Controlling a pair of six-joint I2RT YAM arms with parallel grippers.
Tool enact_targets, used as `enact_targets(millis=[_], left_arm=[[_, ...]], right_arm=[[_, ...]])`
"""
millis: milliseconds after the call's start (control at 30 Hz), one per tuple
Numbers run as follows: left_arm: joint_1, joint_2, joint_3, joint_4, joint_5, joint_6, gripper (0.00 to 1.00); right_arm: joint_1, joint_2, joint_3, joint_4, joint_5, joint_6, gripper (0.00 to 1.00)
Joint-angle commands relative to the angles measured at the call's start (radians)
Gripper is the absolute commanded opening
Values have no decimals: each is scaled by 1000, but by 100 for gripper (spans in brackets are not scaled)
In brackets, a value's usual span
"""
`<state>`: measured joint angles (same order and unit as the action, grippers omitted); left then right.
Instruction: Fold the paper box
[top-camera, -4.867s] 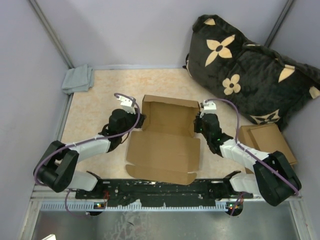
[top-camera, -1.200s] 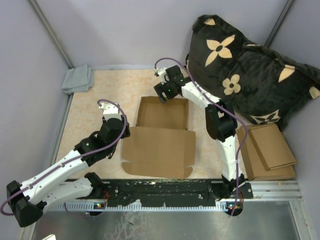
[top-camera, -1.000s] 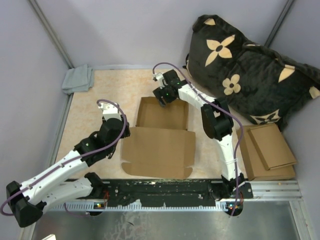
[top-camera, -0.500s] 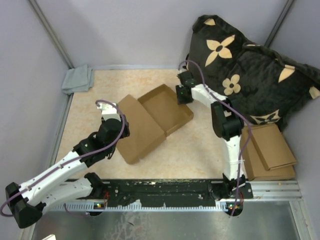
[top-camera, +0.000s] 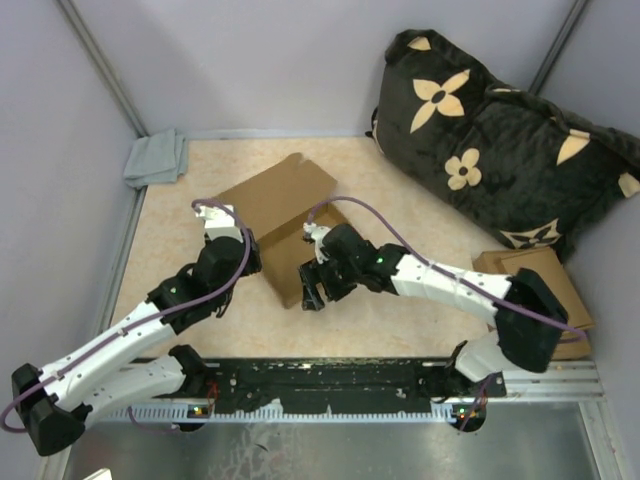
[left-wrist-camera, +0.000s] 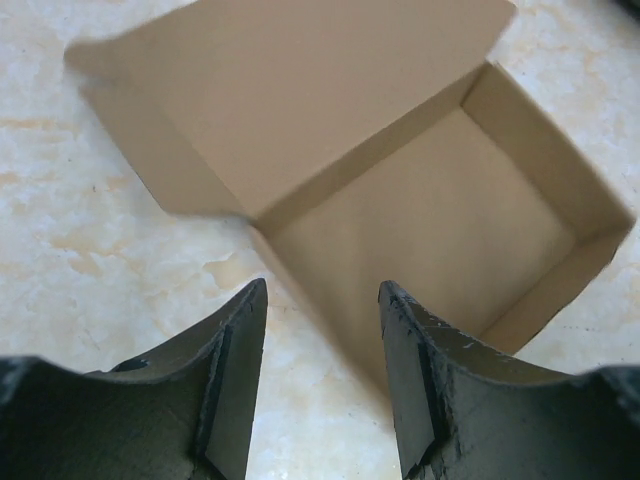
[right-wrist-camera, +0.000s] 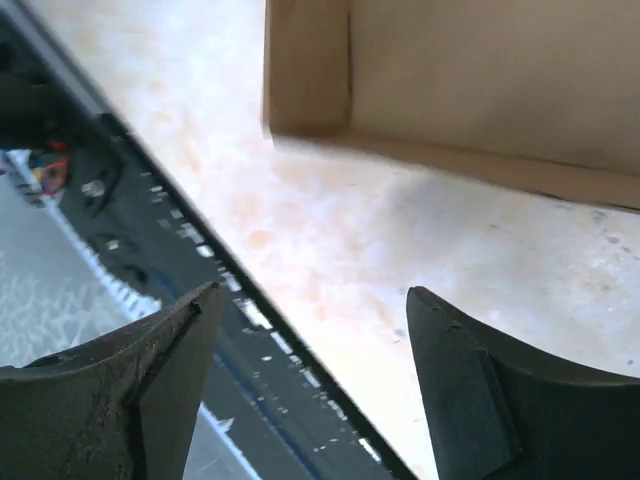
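The paper box (top-camera: 272, 205) lies turned at an angle on the table, a brown cardboard tray with its lid flap standing up behind. My left gripper (top-camera: 252, 262) is at the box's left edge, open. In the left wrist view the open tray (left-wrist-camera: 440, 230) sits just ahead of the empty jaws of the left gripper (left-wrist-camera: 322, 290). My right gripper (top-camera: 312, 296) hangs low by the box's near corner, open. The right wrist view shows that corner of the box (right-wrist-camera: 450, 80) above the right gripper (right-wrist-camera: 312, 295), with only table between the fingers.
A grey cloth (top-camera: 157, 158) lies at the back left corner. A black pillow with tan flowers (top-camera: 500, 140) fills the back right. Flat cardboard pieces (top-camera: 545, 270) are stacked at the right, partly behind the right arm. The black rail (top-camera: 330, 375) runs along the near edge.
The box has turned and slid toward the back left. The right arm has swung from the box's far side round to its near corner. The left arm has risen and moved left.
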<state>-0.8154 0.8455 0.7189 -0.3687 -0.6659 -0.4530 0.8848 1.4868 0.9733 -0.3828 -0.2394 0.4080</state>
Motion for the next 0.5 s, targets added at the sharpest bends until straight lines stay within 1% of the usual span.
enact_targets(millis=[0, 100, 167, 300, 400, 467], left_arm=[[6, 14, -26, 46, 30, -24, 55], [5, 22, -35, 32, 45, -67, 55], [5, 21, -48, 18, 43, -95, 56], [8, 25, -64, -1, -3, -143, 59], [21, 45, -41, -9, -2, -148, 61], [29, 64, -19, -22, 0, -152, 61]], right_arm=[[6, -160, 9, -38, 169, 14, 76], [-24, -166, 56, -101, 334, -26, 78], [-61, -151, 78, -84, 368, -49, 78], [-155, -78, 125, -3, 348, -78, 77], [-173, 29, 199, -3, 308, -69, 73], [-173, 102, 235, -6, 276, -48, 68]])
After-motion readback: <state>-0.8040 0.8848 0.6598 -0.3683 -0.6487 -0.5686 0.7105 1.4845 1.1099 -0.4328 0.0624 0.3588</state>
